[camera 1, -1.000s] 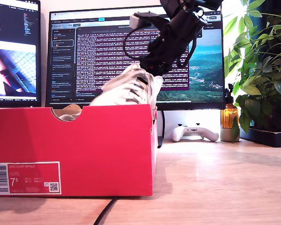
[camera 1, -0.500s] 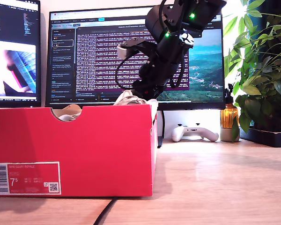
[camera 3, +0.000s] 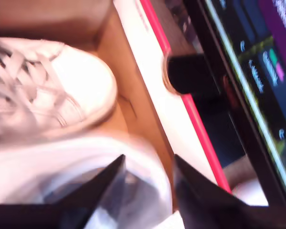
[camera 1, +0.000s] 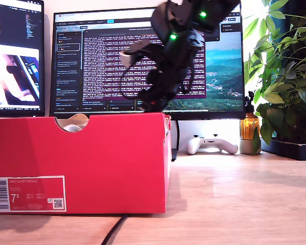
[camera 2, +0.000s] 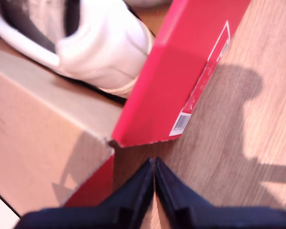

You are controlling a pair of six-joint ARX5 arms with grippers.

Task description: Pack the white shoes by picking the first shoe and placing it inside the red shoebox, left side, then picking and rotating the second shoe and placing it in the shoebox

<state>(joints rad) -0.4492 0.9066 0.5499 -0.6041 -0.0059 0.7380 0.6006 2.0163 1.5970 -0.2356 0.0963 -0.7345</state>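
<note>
Exterior view shows the red shoebox (camera 1: 79,163) on the wooden table (camera 1: 234,204). Both white shoes (camera 3: 47,95) lie inside it. My second gripper (camera 3: 148,183) seems parted over one shoe. My first gripper (camera 2: 154,186) is pinched together, holding nothing.

White shoes (camera 3: 47,95) blurred; red shoebox (camera 1: 92,158) wall hides them.

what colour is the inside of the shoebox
Plain brown cardboard inside the bright red cardboard shoebox, clearest in the second wrist view.

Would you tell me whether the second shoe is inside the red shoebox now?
Inside: the second shoe lies within the red shoebox walls, beside the first shoe.
</note>
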